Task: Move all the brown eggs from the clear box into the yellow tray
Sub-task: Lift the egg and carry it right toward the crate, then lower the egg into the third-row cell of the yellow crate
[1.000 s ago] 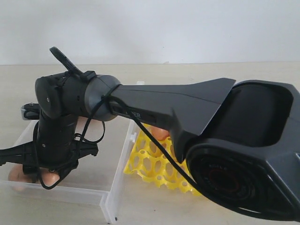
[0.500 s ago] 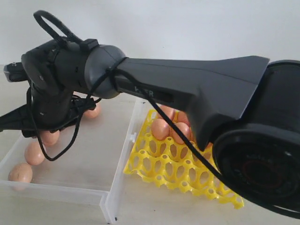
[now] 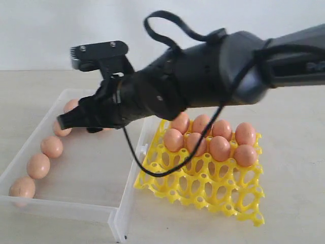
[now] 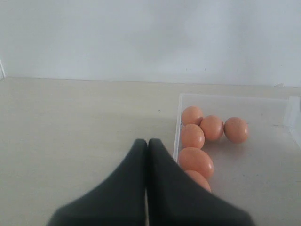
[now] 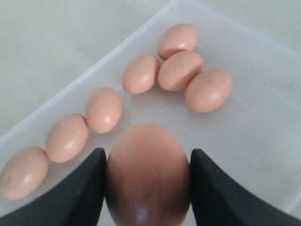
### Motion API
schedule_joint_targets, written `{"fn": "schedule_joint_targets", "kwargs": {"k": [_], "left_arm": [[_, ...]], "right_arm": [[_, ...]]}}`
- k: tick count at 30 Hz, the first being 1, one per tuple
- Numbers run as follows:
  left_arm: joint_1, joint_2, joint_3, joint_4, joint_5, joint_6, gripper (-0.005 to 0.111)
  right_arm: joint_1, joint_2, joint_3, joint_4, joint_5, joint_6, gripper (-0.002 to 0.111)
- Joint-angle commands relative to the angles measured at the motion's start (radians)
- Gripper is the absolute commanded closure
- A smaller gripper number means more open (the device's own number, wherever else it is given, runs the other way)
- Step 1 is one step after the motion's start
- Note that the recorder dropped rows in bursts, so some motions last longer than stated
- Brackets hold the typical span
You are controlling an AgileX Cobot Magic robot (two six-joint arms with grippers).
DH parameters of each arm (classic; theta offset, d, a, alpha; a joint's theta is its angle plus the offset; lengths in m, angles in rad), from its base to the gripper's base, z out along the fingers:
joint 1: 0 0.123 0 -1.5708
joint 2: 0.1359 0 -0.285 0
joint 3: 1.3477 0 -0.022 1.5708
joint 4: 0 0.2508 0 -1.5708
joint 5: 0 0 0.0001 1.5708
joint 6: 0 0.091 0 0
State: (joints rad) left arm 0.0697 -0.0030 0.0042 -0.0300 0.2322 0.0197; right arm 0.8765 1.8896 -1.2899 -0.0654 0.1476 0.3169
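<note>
Slip risk: the held egg [image 5: 148, 179] is smooth and oval, pinched only at its 2 sides. A jolt could let it slide out and drop onto the eggs lying below.
Crush risk: any tighter squeeze could crack the shell.
Collision risk: the 2 back rows of the yellow tray [image 3: 203, 190] are full, so a low approach could knock a seated egg.
Snag risk: the cable [image 3: 133, 152] loops down off the arm near the tray edge and could catch there.
Right gripper [image 5: 146, 153]: jaws clamped on the held egg, which appears lifted above the box floor.
Left gripper [image 4: 146, 143]: jaws pressed together, holding nothing, just outside the box wall.
Clear box [image 3: 66, 208]: 7 brown eggs [image 5: 103, 109] lie loose, 3 along one wall and 4 clustered near a corner.
Yellow tray: 8 eggs sit in cups; the 2 front rows are bare.
</note>
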Motion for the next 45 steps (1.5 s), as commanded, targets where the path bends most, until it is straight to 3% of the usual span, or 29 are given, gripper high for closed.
{"fn": "schedule_joint_targets", "kwargs": {"k": [1,11,19,45], "left_arm": [[0.001,0.003,-0.004,-0.005,0.0,0.001,0.111],[0.001,0.003,-0.004,-0.005,0.0,0.001,0.111],[0.001,0.003,-0.004,-0.005,0.0,0.001,0.111],[0.001,0.003,-0.004,-0.005,0.0,0.001,0.111]], "right_arm": [[-0.082,-0.118,0.255,0.095,-0.241,-0.165,0.108],[-0.09,-0.157,0.445,0.289,-0.407,-0.542,0.108],[-0.131,-0.2,0.588,0.348,-0.443,-0.56,0.108],[-0.098,-0.203,0.592,0.346,-0.486,-0.525,0.108]]}}
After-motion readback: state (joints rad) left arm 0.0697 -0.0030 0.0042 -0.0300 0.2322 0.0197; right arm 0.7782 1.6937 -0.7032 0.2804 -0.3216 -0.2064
